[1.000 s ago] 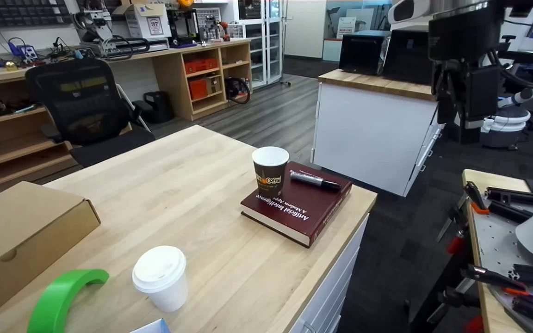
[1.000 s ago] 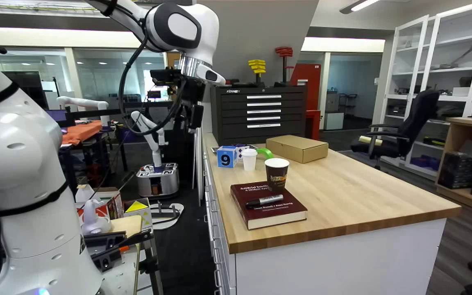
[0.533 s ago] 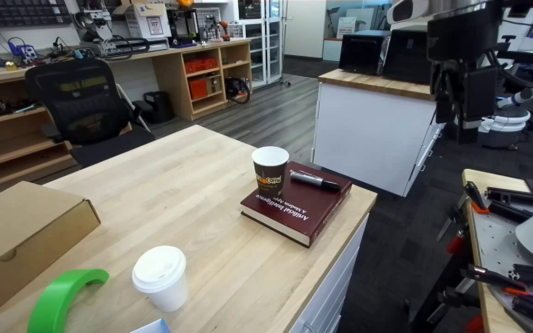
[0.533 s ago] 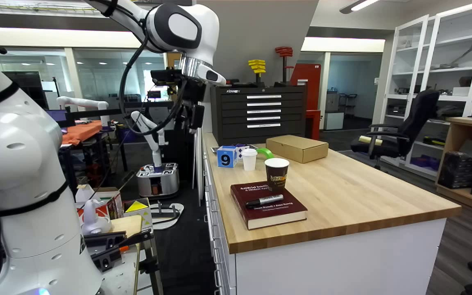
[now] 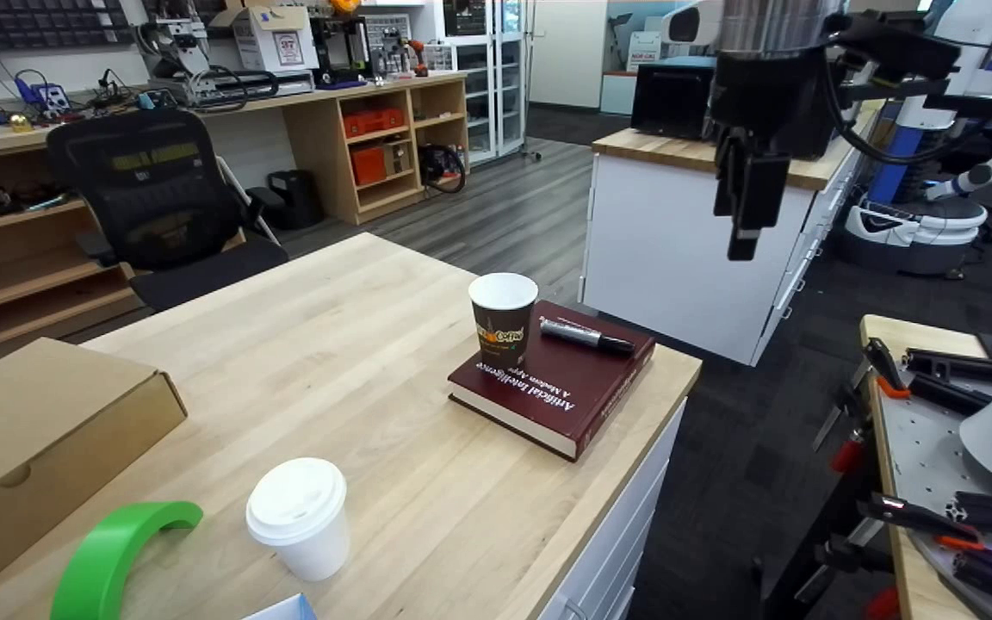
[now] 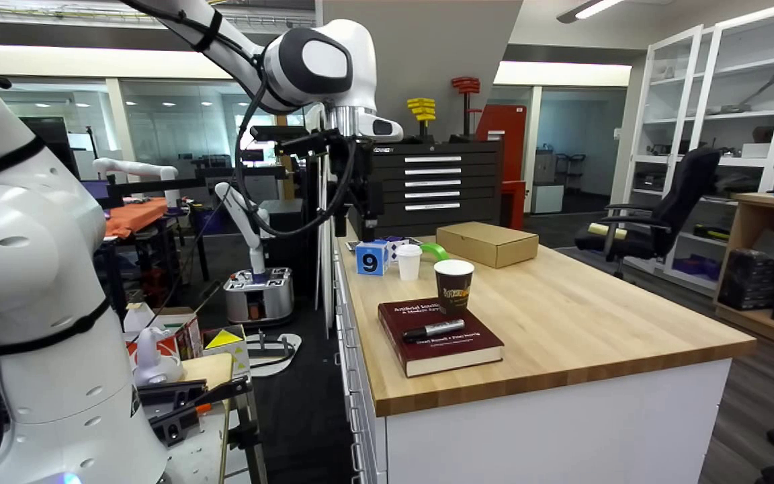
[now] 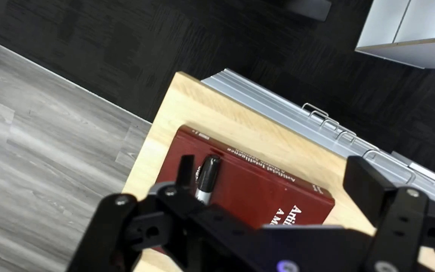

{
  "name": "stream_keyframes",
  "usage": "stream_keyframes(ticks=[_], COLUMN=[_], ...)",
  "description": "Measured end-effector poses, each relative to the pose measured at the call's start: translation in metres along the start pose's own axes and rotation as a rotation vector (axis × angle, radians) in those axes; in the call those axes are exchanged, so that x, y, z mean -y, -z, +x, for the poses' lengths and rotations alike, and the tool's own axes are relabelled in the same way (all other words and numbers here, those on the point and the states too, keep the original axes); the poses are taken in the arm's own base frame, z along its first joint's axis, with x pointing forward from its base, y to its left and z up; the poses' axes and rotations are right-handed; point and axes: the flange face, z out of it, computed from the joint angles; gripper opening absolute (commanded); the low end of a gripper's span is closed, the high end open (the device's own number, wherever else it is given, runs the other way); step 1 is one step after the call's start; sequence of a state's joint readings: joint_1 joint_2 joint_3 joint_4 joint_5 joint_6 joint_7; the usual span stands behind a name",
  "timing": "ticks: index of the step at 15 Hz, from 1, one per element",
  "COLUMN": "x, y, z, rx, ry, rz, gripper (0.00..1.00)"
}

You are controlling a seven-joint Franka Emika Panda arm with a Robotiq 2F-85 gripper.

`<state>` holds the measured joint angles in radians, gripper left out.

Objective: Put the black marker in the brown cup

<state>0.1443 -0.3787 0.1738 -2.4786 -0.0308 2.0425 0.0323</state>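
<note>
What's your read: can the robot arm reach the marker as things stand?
Probably yes: the open gripper hangs higher than the marker, which lies on the book with nothing on top. The brown cup close by could crowd one end.

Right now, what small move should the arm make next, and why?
I'd probably ease the open jaws sideways toward the black marker before lowering: it lies on the dark red book, and in both exterior views the jaws hang higher and off to one side.
</note>
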Motion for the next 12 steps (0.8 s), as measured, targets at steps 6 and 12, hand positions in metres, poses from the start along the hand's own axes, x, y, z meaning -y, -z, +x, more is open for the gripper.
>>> stream_keyframes(ticks=[6, 12], x=[-0.018, -0.022], y=[-0.035, -0.062], z=[0.035, 0.049], rx=[-0.069, -0.079], ry=[-0.094, -0.157], rz=[0.021, 0.040], gripper=[1.00, 1.00])
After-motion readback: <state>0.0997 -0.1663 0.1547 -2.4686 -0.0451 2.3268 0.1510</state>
